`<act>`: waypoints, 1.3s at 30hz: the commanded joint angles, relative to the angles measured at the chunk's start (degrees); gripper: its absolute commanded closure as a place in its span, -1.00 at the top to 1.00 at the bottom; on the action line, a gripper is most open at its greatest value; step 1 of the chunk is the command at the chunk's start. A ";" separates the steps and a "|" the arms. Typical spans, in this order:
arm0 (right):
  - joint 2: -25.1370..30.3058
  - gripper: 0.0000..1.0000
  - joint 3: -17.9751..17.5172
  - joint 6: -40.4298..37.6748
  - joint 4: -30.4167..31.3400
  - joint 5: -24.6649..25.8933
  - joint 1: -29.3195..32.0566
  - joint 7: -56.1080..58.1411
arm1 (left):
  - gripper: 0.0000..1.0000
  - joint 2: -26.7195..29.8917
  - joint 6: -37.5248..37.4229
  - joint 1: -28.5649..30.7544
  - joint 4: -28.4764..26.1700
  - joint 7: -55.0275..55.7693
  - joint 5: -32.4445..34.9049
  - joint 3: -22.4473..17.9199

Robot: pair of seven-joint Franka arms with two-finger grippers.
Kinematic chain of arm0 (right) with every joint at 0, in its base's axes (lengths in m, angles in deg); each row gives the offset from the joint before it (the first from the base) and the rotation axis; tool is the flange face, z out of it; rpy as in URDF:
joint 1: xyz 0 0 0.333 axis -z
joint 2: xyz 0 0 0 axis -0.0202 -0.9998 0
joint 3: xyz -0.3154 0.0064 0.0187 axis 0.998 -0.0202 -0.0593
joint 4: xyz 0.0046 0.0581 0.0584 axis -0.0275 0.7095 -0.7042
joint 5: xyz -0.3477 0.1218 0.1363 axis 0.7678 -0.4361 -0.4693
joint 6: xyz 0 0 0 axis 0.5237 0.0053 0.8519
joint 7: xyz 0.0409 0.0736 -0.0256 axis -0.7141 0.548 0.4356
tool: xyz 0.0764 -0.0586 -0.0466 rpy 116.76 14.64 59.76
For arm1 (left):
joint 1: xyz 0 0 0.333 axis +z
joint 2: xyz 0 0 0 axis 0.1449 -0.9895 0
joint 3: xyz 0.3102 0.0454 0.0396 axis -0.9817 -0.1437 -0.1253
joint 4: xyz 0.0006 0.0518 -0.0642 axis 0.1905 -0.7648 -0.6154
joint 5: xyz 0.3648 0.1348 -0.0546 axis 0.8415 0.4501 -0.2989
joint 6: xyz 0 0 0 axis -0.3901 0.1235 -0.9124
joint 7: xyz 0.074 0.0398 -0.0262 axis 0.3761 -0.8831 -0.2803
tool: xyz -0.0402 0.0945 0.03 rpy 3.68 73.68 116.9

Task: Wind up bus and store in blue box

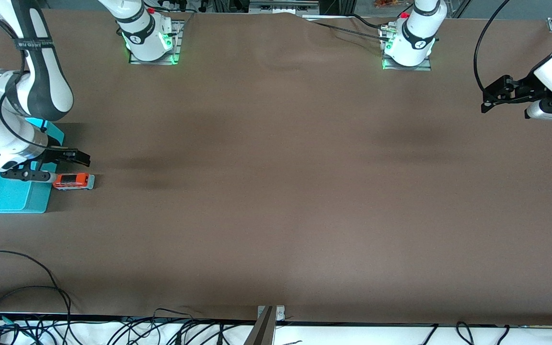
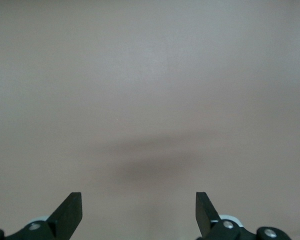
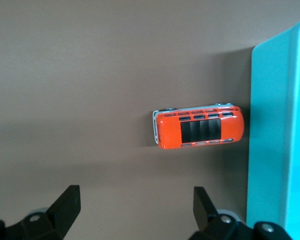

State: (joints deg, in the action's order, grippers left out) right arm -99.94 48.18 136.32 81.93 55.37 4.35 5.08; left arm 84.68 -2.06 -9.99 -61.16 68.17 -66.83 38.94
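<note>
The orange bus [image 1: 72,181] stands on its wheels on the brown table, right beside the wall of the blue box [image 1: 5,197], on the side toward the left arm's end. My right gripper [image 1: 70,166] is open and empty, hovering just above the bus and the box's edge. In the right wrist view the bus [image 3: 199,127] shows its dark roof panel, ahead of my open gripper [image 3: 135,200], with the blue box [image 3: 277,145] alongside. My left gripper [image 1: 489,98] waits open and empty over the table at the left arm's end; its wrist view [image 2: 138,207] shows only bare table.
The blue box sits at the table's edge at the right arm's end, partly covered by the right arm. Cables [image 1: 27,287] lie along the table edge nearest the front camera. The arm bases [image 1: 150,43] stand along the edge farthest from the front camera.
</note>
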 commanded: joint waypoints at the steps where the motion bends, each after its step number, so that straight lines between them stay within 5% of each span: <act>1: -2.30 1.00 -0.25 1.66 0.22 0.60 2.04 -3.50 | 1.00 -0.83 -1.29 -0.10 2.06 0.59 -1.19 -0.25; 24: -9.86 1.00 0.98 15.37 0.22 1.92 3.45 -47.80 | 1.00 -1.09 -1.29 -0.36 3.29 0.59 -0.92 -0.16; 39: -14.26 1.00 2.48 21.17 -0.66 1.92 5.21 -53.17 | 1.00 -1.09 -1.29 -0.54 3.29 0.59 -0.83 -0.07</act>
State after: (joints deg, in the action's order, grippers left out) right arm -112.59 49.91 155.48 81.86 55.98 9.08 -46.40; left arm 84.51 -2.07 -10.18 -59.86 68.17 -66.83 39.07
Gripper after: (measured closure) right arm 0.000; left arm 0.000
